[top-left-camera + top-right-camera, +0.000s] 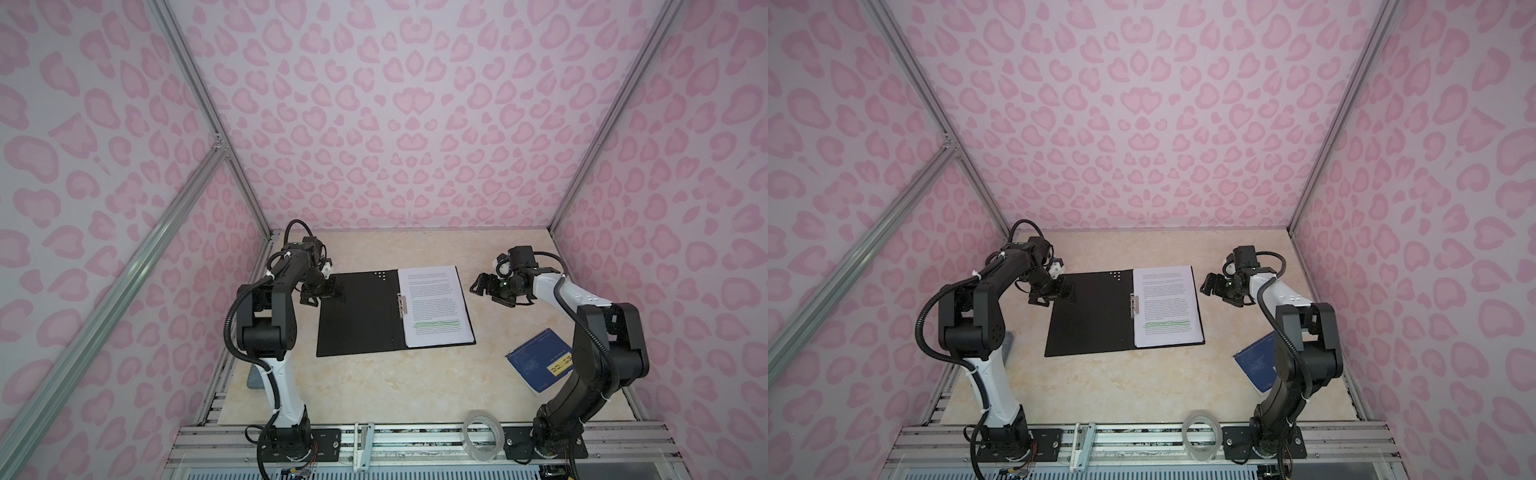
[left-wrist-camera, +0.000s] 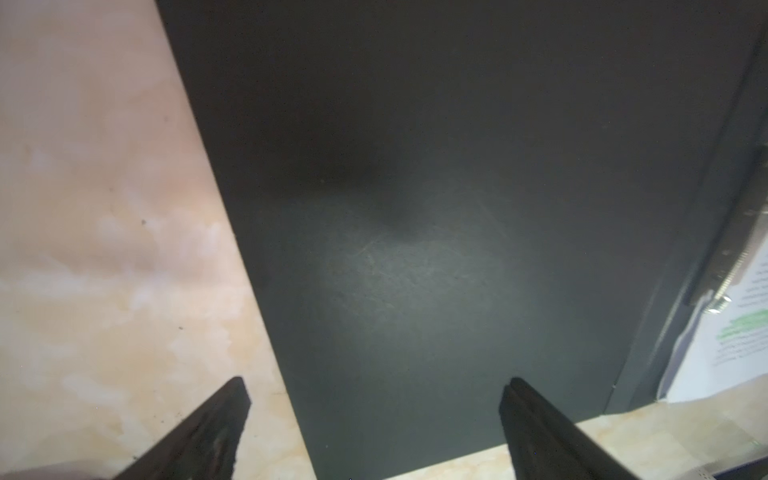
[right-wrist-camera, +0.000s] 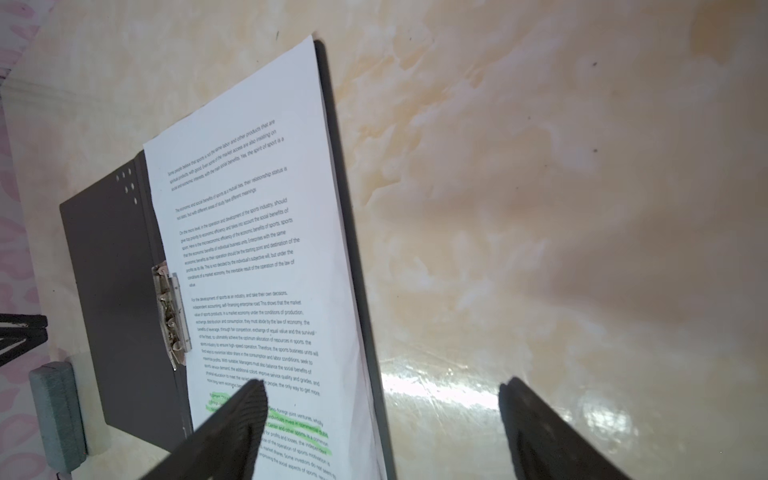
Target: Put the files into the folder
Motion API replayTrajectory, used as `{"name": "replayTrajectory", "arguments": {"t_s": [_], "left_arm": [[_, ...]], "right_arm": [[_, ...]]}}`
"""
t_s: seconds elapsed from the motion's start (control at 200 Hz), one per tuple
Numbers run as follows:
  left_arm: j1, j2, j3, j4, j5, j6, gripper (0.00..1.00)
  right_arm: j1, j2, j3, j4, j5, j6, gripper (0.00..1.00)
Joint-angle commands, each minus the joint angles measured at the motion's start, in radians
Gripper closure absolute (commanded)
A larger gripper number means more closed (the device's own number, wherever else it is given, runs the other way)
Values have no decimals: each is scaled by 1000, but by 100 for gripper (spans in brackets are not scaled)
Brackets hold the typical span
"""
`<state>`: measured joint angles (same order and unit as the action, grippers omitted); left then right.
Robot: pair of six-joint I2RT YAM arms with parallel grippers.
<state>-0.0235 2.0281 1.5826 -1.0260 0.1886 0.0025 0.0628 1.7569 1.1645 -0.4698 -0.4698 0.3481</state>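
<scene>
Lying face-up on the right half of the folder (image 1: 357, 320), the files (image 1: 436, 307) are seen as a squared white stack with green highlighting low on the top page; the number of sheets cannot be counted. The folder is spread open and flat near the middle of the table (image 1: 415, 386), black inside upward, with the metal clip (image 1: 401, 305) at the spine just beside the stack's inner edge. Whether the sheets are caught under that clip cannot be told.

The left gripper (image 2: 374, 388) is positioned low over the far outer corner of the bare left cover, jaws spread wide with nothing grasped. The right gripper (image 3: 382, 386) is positioned off the folder's right edge, jaws likewise parted and empty. A dark blue booklet (image 1: 536, 359) and a tape roll (image 1: 482, 434) lie well apart, nearer the front.

Closing the cover is judged to be what is left. If the cover is lifted by one corner alone, the folder could be dragged or twisted across the smooth table, and unclamped sheets could be slid out of square or creased at the spine. A missed pinch on so thin an edge is also possible.
</scene>
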Motion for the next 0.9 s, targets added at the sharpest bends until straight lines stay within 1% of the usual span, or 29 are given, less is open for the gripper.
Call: {"name": "replayTrajectory", "arguments": {"t_s": [0.0,0.14,0.25,0.385,0.575,0.71,0.895], "left_arm": [[6,38,34,-38,-42,-14,2],[17,63,46,-56,-45,-15,2],[22,88,71,-80,-54,-14,2],[23,103,79,-87,-54,-10,2],[23,124,67,-92,-60,0,1],[23,147,77,-107,-34,3,0],[24,163,105,-126,56,20,3]], "right_arm": [[-1,39,30,-73,15,-30,11],[3,96,86,-145,-18,-57,11],[20,137,123,-194,-10,-83,12],[34,182,160,-215,-60,-105,13],[54,233,202,-235,-60,-108,13],[54,263,227,-252,-53,-113,14],[54,305,270,-305,-37,-138,14]]}}
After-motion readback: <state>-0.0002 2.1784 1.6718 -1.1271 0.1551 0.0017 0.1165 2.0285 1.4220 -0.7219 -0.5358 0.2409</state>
